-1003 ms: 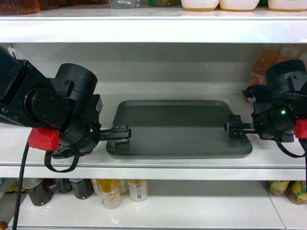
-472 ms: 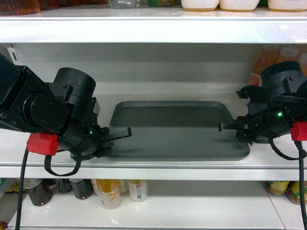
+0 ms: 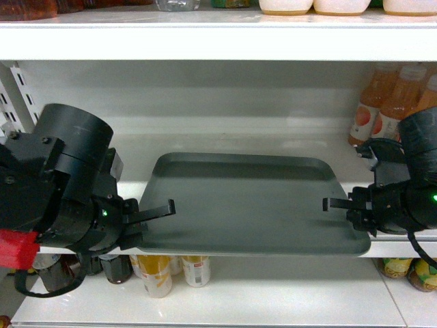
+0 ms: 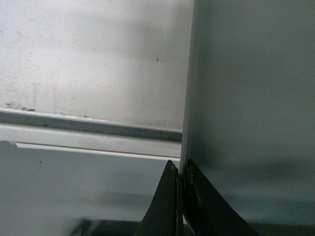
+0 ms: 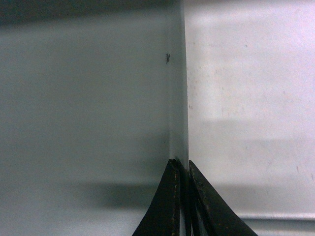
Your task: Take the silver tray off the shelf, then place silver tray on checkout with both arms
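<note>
— Closest to us, what have the two arms got?

— The left gripper (image 3: pixel 156 217) is pinching the left rim of the silver tray (image 3: pixel 249 205), and the right gripper (image 3: pixel 341 205) is pinching the right rim. Both wrist cameras show it plainly: each pair of black jaws is pressed together with the thin edge of the tray caught between them.

— So the tray is off the shelf?

— Partly, I'd say. Its front edge juts out past the front lip of the shelf (image 3: pixel 82 154), hanging over the bottles (image 3: pixel 157 273) on the level below. The back half is over the white board, and I can't tell whether it rests on it or floats just above.

— And farther back?

— The white back panel, a slotted upright (image 3: pixel 20 92) at the left, and orange juice bottles (image 3: pixel 372 113) standing at the far right, apart from the tray. Another shelf board runs overhead.

— How much is left, then?

— Most of it, by my reckoning. The grasp is made and the pull-out is under way, but the tray has yet to clear the shelf. The checkout isn't in sight anywhere, so the carry and the set-down are all ahead.
</note>
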Motion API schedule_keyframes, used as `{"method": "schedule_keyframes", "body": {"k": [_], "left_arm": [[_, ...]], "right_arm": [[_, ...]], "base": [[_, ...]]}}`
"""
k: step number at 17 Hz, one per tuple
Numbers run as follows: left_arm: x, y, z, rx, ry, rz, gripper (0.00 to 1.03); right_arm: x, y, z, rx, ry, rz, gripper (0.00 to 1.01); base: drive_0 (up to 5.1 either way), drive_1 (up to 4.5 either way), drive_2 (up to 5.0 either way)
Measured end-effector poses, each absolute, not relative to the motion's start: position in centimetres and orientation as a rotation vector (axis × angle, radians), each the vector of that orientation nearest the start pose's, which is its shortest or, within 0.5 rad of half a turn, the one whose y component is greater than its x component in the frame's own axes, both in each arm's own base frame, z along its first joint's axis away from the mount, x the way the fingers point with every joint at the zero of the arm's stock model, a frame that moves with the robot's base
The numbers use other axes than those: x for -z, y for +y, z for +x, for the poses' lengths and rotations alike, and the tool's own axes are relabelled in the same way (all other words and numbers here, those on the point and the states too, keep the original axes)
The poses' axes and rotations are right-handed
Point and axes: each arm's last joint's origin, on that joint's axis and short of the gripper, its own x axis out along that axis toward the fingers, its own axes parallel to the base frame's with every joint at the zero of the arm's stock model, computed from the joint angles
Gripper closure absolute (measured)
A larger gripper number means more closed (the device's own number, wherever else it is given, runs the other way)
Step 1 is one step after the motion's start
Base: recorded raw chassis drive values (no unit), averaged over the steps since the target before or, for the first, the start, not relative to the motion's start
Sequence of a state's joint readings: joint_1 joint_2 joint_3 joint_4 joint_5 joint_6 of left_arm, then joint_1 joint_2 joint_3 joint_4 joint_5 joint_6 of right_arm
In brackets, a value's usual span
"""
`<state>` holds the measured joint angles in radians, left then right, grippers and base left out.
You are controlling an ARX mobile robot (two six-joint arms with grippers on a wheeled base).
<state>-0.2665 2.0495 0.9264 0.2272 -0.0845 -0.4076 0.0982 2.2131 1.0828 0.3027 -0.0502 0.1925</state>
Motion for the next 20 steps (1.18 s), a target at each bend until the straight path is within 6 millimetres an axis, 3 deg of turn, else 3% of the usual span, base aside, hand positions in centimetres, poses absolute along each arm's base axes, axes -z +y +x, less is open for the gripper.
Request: {"method": "schedule_keyframes", "body": {"k": [2, 5, 11, 12, 18, 20], "left_arm": [[-9.7, -9.3, 32.6, 0.009, 0.812, -0.211, 1.0], [-11.9, -9.1, 29.5, 0.015, 0.762, -0.204, 1.0], [-14.8, -8.1, 21.1, 0.01, 0.712, -0.216, 1.0], [-15.1, -7.9, 20.6, 0.008, 0.696, -0.225, 1.0], [-15.0, -7.9, 20.6, 0.006, 0.696, -0.23, 1.0], [-15.0, -7.9, 20.6, 0.007, 0.696, -0.23, 1.0]], "right_arm": [[-6.9, 3.8, 37.3, -0.063, 0.773, 0.191, 0.98], [-9.9, 3.6, 34.2, -0.094, 0.686, 0.212, 0.98], [-12.7, 2.6, 25.4, -0.152, 0.591, 0.244, 0.98], [-13.0, 2.5, 24.6, -0.159, 0.571, 0.245, 0.98], [-12.9, 2.5, 24.6, -0.16, 0.574, 0.245, 0.98], [-12.9, 2.5, 24.6, -0.16, 0.574, 0.245, 0.98]], "base": [[0.0, 0.0, 0.0], [0.0, 0.0, 0.0], [0.0, 0.0, 0.0], [0.0, 0.0, 0.0], [0.0, 0.0, 0.0], [0.0, -4.16, 4.2]]}}
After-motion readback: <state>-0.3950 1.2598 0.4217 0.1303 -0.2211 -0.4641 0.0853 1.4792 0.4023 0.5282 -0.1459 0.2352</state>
